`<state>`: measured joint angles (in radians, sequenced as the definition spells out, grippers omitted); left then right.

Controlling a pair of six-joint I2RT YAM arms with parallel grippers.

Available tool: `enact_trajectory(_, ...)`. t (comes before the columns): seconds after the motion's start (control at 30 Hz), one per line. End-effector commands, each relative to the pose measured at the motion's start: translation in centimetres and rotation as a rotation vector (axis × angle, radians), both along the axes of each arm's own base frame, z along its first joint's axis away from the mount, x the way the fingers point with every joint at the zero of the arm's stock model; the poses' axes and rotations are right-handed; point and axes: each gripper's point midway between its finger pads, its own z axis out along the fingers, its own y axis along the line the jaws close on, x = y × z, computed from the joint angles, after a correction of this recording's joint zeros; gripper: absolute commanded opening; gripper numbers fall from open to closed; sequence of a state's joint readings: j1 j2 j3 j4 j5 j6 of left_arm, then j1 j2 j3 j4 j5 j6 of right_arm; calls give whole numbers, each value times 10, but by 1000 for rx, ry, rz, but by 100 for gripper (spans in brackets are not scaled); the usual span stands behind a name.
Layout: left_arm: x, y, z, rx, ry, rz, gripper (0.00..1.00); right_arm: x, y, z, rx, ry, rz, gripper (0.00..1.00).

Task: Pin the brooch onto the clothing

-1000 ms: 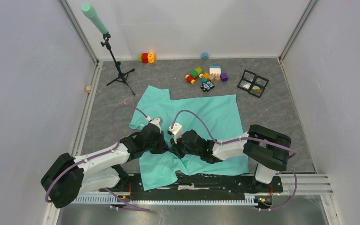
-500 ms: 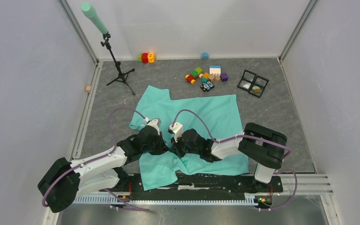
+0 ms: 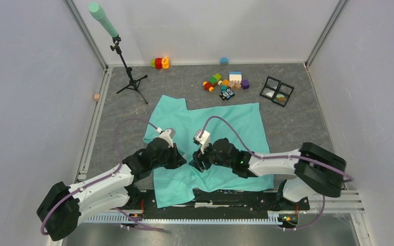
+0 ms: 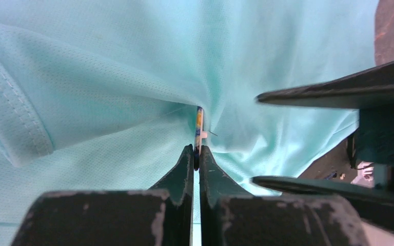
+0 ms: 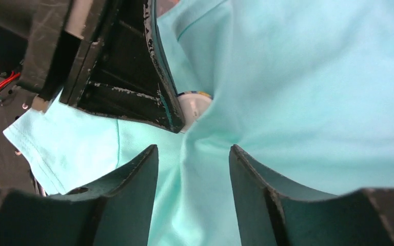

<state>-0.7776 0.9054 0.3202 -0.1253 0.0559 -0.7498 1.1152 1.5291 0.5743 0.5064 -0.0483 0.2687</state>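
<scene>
Top view: both arms reach low from their bases and angle inward. The left gripper (image 3: 181,160) and right gripper (image 3: 197,163) meet nose to nose, just beside each other, over the near-middle of the mint-green T-shirt (image 3: 225,123). The shirt lies spread on the table, its near edge reaching the base rail. The brooch cannot be made out from above.

Left wrist view: the left gripper (image 4: 195,154) is clamped on the brooch (image 4: 199,125), a thin disc seen edge-on and pressed into a pucker of the fabric (image 4: 82,77).

Right wrist view: the right gripper (image 5: 192,159) is spread wide, straddling a raised ridge of cloth (image 5: 313,77); contact with the pads cannot be told. Here the brooch (image 5: 195,104) shows a pale round face at the left fingertip.

Beyond the shirt: toy blocks (image 3: 225,84), a black four-cell tray (image 3: 277,91) and a tripod (image 3: 128,77).
</scene>
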Motion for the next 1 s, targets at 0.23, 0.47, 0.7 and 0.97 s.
enact_trajectory(0.23, -8, -16, 39, -140, -94, -120, 2, -7, -40, 61, 184, -139, 233, 81)
enact_trajectory(0.47, -32, -31, 59, -259, -113, -277, 2, -33, -27, 83, 260, -128, 422, 81)
enact_trajectory(0.7, -58, -41, 82, -391, -151, -435, 2, -40, -30, 84, 255, -105, 486, 80)
enact_trajectory(0.97, -63, -44, 89, -445, -174, -476, 2, -46, -30, 88, 264, -55, 550, 67)
